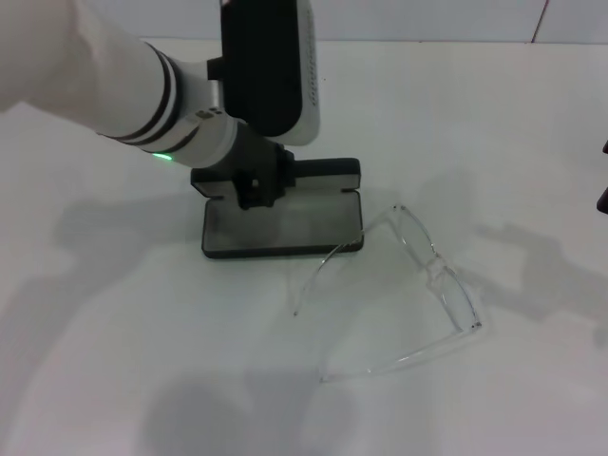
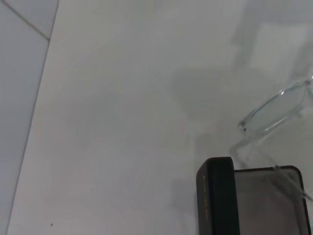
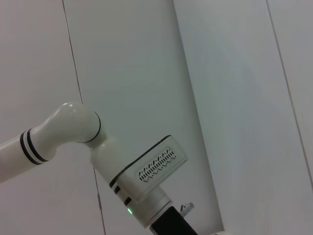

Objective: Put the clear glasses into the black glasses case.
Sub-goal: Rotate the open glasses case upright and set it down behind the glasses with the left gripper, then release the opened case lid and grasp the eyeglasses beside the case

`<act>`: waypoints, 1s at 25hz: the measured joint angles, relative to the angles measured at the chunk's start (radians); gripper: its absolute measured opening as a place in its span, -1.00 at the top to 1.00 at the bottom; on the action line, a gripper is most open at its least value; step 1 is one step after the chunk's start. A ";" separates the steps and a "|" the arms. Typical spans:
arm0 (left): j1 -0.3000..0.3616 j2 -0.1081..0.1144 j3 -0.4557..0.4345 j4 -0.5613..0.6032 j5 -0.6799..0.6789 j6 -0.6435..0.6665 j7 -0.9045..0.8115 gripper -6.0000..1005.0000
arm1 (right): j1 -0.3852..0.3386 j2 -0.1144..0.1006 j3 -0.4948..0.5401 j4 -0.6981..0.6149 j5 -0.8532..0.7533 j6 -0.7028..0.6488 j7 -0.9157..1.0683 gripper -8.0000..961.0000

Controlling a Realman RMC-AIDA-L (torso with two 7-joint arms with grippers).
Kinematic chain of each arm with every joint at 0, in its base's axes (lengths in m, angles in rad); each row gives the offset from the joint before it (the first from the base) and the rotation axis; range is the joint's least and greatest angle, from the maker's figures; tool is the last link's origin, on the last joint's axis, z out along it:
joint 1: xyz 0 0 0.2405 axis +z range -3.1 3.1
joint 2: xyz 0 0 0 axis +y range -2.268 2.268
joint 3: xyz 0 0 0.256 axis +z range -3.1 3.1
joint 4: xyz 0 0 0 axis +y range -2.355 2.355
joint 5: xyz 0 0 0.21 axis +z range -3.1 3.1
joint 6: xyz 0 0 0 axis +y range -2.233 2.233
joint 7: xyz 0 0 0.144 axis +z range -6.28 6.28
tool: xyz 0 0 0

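The clear glasses lie unfolded on the table just in front of the open black glasses case, one arm over its corner. Left gripper sits at the case's rear edge; I cannot tell its grip. Best steady the case first. The right gripper is barely visible.

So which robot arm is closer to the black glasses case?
The left. Its left gripper is right over the open black glasses case, at its lid edge. The right gripper barely peeks in at the table's far right edge, beyond the clear glasses.
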 joint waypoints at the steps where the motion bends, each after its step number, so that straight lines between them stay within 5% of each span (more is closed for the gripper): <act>1: -0.001 0.000 0.006 -0.001 -0.002 -0.004 0.000 0.58 | 0.000 0.000 0.000 0.000 0.000 -0.001 0.000 -0.45; 15: 0.010 -0.002 0.019 0.007 -0.010 -0.045 -0.017 0.34 | -0.006 0.000 0.000 0.000 0.001 -0.003 -0.001 -0.45; 25: 0.133 0.006 -0.166 0.193 -0.465 0.046 0.119 0.34 | -0.007 -0.002 0.003 0.003 0.025 0.006 -0.002 -0.45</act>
